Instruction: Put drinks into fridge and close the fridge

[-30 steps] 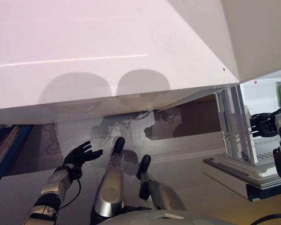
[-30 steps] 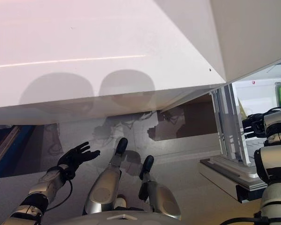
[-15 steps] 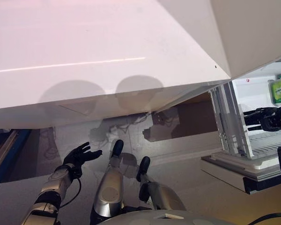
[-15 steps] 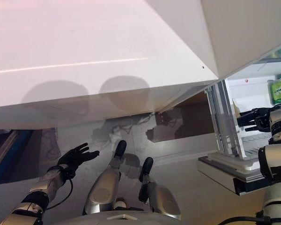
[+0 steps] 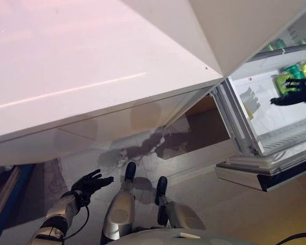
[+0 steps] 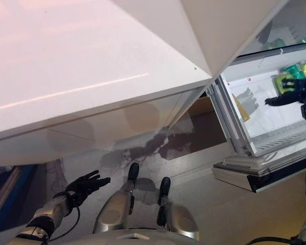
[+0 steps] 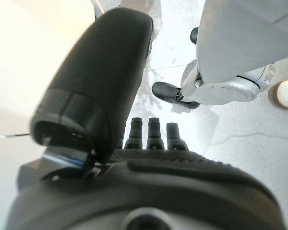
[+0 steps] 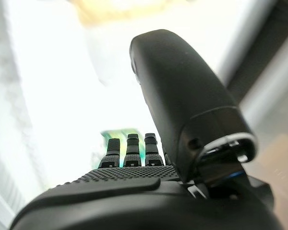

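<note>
The white fridge [image 5: 255,125] stands open at the right, with green drinks [image 5: 290,76] on the floor of its pulled-out drawer. My right hand [image 6: 290,93] is raised inside the fridge, just in front of the green drinks, fingers straight and holding nothing; the right wrist view shows a green drink [image 8: 116,136] past its fingers [image 8: 134,148]. My left hand [image 5: 90,182] hangs low at the lower left above the floor, open and empty, and shows in the left wrist view [image 7: 153,139].
A large white cabinet top fills the upper left of the eye views. The drawer's white floor is under the drinks, and the drawer's dark-edged front [image 5: 265,176] juts out low at the right. A brown opening [image 5: 204,122] lies beside the white cabinet.
The camera has tilted, showing more of the fridge's inside. My right hand has risen from low in the open drawer to the green drinks, fingers spread. The left hand has stayed put.
</note>
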Robot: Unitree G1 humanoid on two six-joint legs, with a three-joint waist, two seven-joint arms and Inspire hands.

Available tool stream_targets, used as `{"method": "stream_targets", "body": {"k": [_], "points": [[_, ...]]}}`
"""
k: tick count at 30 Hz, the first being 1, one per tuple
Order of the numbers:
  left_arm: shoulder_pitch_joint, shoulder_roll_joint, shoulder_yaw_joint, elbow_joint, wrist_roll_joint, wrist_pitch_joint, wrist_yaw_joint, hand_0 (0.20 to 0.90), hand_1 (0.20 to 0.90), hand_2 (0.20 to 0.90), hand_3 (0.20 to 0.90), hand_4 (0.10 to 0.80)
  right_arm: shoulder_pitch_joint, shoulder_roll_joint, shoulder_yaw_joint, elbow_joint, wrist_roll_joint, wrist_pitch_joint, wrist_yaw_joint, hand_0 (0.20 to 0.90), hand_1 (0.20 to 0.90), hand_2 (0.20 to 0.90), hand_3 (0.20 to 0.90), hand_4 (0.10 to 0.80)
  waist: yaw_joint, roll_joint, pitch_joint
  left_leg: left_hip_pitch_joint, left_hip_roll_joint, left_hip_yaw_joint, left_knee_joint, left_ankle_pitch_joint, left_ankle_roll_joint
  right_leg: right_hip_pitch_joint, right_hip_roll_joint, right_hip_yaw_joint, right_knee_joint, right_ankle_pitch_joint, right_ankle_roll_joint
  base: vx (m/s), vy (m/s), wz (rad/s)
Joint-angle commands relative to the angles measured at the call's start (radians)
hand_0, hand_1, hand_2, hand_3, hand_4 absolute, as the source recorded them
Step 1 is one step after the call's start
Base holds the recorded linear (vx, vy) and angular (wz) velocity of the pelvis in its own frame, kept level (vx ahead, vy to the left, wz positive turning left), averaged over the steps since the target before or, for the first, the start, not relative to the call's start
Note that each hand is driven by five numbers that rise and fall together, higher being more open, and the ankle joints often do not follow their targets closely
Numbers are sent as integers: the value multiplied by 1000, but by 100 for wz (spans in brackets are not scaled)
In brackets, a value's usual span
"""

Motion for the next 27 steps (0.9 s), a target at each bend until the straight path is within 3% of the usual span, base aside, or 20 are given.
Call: {"method": "stream_targets", "body": {"k": [1, 2, 6, 11, 16, 20, 27], "points": [[105, -5, -27, 85, -2, -20, -53, 900, 900, 900, 900, 800, 87, -121, -29, -150, 59, -81, -185, 900, 900, 900, 900, 800, -50, -8, -212, 52, -17, 47, 8, -142, 14, -71, 10, 24, 50, 23, 51, -25, 161, -12], [117, -21, -24, 95, -3, -27, -67, 900, 900, 900, 900, 800, 160, -110, -121, -253, 69, -103, -265, 900, 900, 900, 900, 800, -66, 6, -228, 61, -18, 49, 7, -147, 15, -64, 7, 30, 48, 19, 52, -33, 145, -6], [138, -56, -9, 113, 9, -36, -90, 900, 900, 900, 900, 800, 314, -43, -315, -489, 55, -138, -447, 900, 900, 900, 900, 800, -95, 35, -259, 78, -16, 59, 8, -158, 14, -48, 3, 40, 47, 7, 53, -33, 100, -7], [160, -97, 19, 122, 43, -45, -92, 900, 900, 900, 900, 800, 543, 167, -525, -739, 20, -320, -746, 900, 900, 900, 900, 800, -127, 58, -281, 111, -12, 71, 17, -179, 20, -28, -3, 59, 77, -22, 54, -29, 32, -12], [189, -128, 55, 132, 105, -63, -108, 900, 900, 900, 900, 800, 719, 363, -689, -836, -49, -560, -1029, 900, 900, 900, 900, 800, -153, 78, -287, 127, -11, 77, 58, -200, 31, -18, -4, 72, 142, -56, 46, -3, 10, -11], [209, -148, 75, 121, 156, -59, -116, 900, 900, 900, 900, 800, 800, 484, -771, -809, -5, -701, -1096, 900, 900, 900, 900, 800, -169, 90, -280, 153, -17, 79, 108, -235, 42, -1, -5, 71, 191, -85, 37, 51, 6, -3], [239, -169, 84, 100, 175, -77, -109, 900, 900, 900, 900, 800, 918, 621, -759, -648, 128, -794, -975, 900, 900, 900, 900, 800, -195, 99, -233, 146, -43, 78, 294, -348, 69, -7, -14, 75, 329, -165, 5, 76, -25, -4]]}}
